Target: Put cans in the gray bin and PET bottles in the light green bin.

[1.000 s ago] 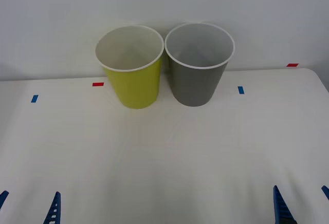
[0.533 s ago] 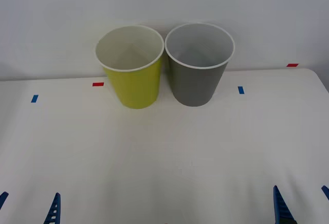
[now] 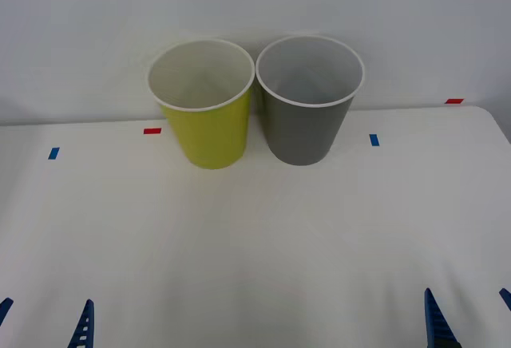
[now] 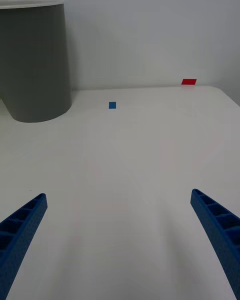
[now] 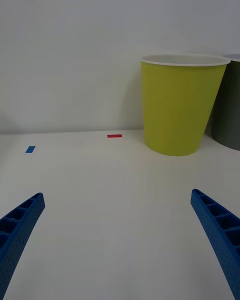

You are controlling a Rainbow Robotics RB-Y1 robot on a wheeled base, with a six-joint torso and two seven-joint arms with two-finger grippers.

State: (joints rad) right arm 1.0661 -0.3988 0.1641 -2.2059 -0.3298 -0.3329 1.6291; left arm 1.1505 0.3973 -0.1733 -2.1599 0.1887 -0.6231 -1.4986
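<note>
Two tall tapered bins stand upright side by side at the 12 o'clock end of the white counter [image 3: 255, 244], their long axes vertical and their wide white-rimmed mouths pointing up. The light green bin [image 3: 206, 120] stands toward 11 o'clock and the gray bin [image 3: 306, 116] toward 1 o'clock; their rims are just beside each other, and whether they touch cannot be told. The narrow bases of both rest on the counter close to the pale wall behind. What can be seen of each bin's inside holds nothing. Small tape marks lie flat on the counter: a red mark [image 3: 152, 131] and a blue mark [image 3: 53, 153] toward 10 o'clock of the light green bin, a blue mark [image 3: 374, 140] at 3 o'clock of the gray bin, and a red mark [image 3: 453, 101] farther toward 2 o'clock near the counter's back edge. The left tool [image 3: 44, 320] sits at the 7 o'clock corner of the front view, its blue ribbed fingers spread wide apart and holding nothing, well apart from the light green bin. The right tool [image 3: 471, 316] sits at the 5 o'clock corner, likewise spread wide with nothing between its fingers, well apart from the gray bin.
</note>
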